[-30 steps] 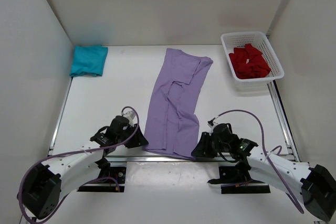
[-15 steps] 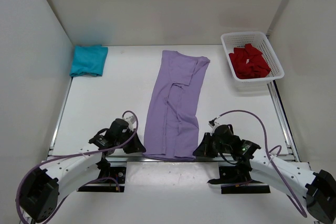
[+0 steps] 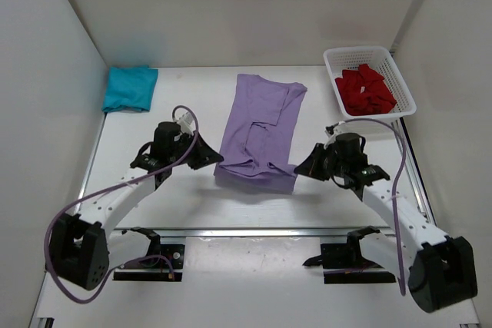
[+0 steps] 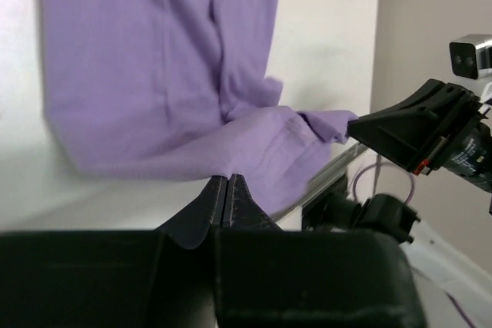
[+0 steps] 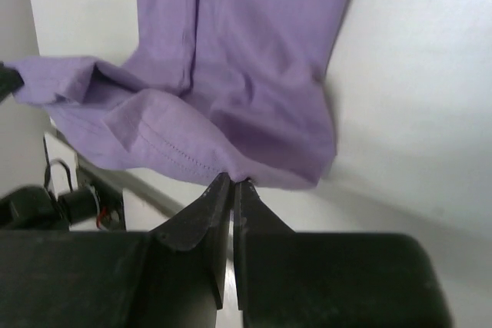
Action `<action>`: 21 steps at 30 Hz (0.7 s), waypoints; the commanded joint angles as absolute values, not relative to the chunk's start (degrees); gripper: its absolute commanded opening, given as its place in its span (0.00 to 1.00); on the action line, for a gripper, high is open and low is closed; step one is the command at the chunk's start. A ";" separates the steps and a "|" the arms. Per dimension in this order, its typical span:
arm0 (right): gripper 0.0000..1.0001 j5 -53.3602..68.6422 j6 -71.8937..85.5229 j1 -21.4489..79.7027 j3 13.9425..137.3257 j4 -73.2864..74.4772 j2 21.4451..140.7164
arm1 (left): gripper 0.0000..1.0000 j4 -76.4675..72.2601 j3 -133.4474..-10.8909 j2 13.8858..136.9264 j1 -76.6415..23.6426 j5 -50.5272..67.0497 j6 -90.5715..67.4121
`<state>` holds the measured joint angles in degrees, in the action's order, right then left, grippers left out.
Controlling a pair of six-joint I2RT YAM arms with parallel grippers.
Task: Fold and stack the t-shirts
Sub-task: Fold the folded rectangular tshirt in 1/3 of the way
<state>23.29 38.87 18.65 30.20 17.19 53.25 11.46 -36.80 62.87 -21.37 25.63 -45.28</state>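
The lavender t-shirt lies in the middle of the table, its near hem lifted and carried over its lower part. My left gripper is shut on the hem's left corner. My right gripper is shut on the hem's right corner. The hem hangs slack between them above the table. A folded teal t-shirt sits at the back left. The deep red t-shirt is bunched in the white basket at the back right.
White walls close in the table on the left, back and right. A metal rail runs along the near edge in front of the arm bases. Cables loop from both arms.
Both grippers closed on the lavender shirt's near hem at the table's front edge, then lifted it and carried it away from the bases, over the shirt's lower part.
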 commanded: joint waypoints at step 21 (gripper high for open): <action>0.00 31.20 27.86 5.27 61.43 5.89 97.37 | 0.00 1.93 -72.23 108.88 -16.44 20.48 -49.22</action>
